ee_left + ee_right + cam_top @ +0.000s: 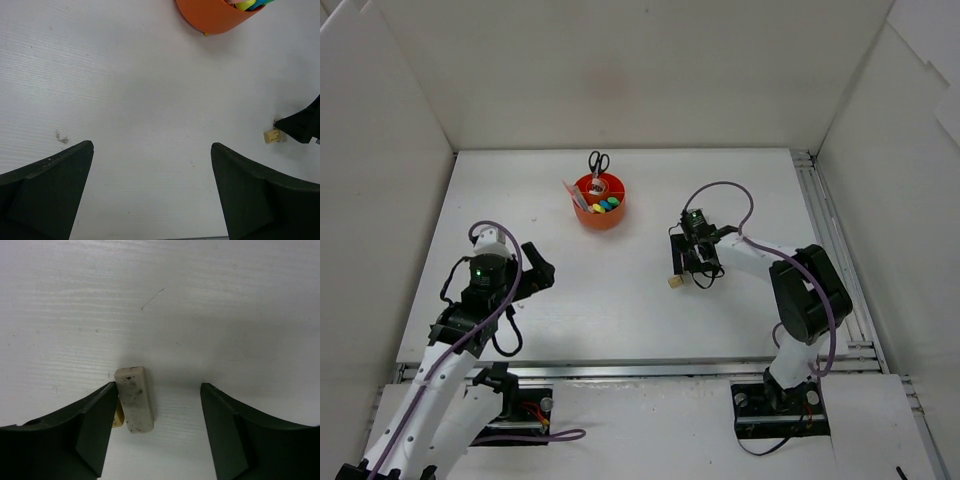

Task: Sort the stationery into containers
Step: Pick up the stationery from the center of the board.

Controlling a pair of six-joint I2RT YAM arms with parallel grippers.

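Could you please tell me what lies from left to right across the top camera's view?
Open left tool → low round orange plastic organiser → small beige block eraser. The right tool straddles that eraser, so I leave it out.

White surface (620, 310): orange organiser (601, 219) sits far-centre. One small whitish eraser (134, 399) lies flat right of centre, well apart from it. Small dark smudge (61, 137) on a bare patch.

top: overhead, whole table (620, 300) | left wrist: higher, farther | right wrist: close; all share eraser (134, 399)
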